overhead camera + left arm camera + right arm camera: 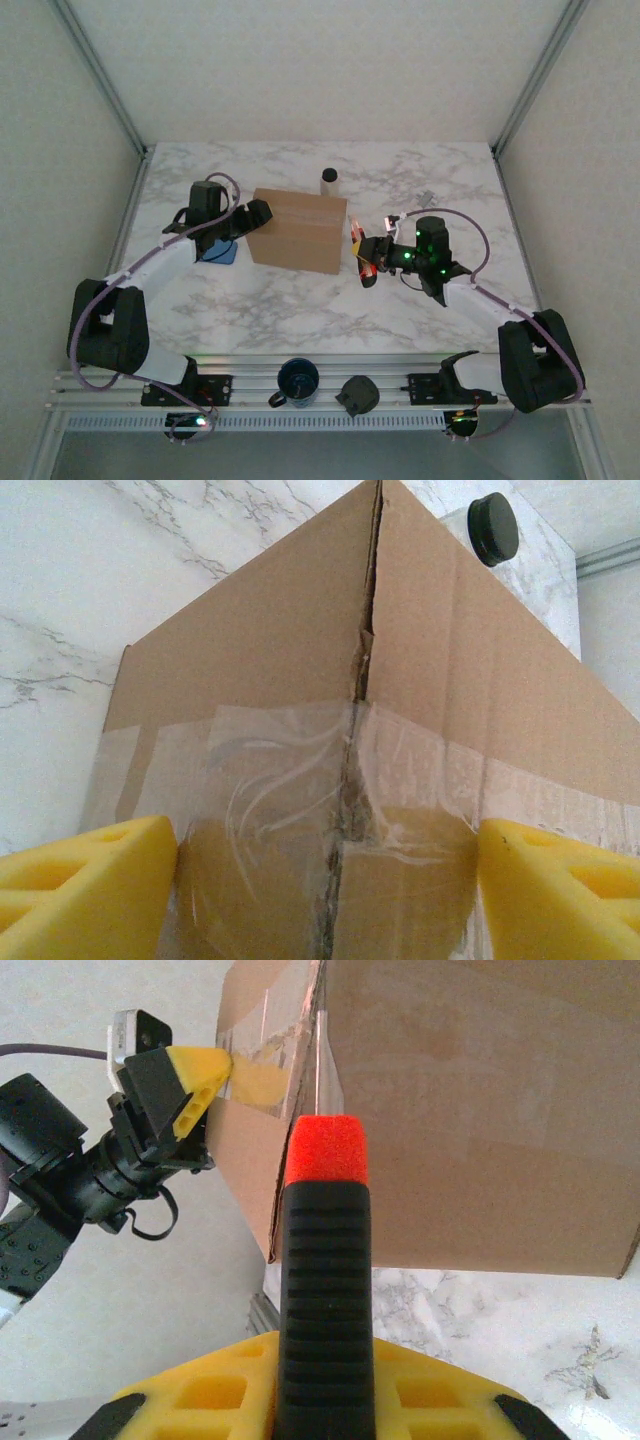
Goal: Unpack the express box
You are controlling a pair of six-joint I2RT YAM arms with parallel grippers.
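The express box (298,232), a brown carton, lies mid-table with its top flaps taped along the seam (365,630). My left gripper (258,213) is at the box's left end. In the left wrist view its yellow fingers (90,875) stand wide apart on either side of the clear tape, and the left gripper (327,855) is part shut and grips the box's taped corner. My right gripper (372,262) is shut on a knife (322,1260) with a black ribbed handle and an orange-red collar. The thin blade (320,1055) points up at the box's (480,1110) near corner edge.
A small bottle with a black cap (329,180) stands just behind the box. A blue object (222,252) lies under the left arm. A dark cup (298,381) and a black object (358,394) sit at the near rail between the arm bases.
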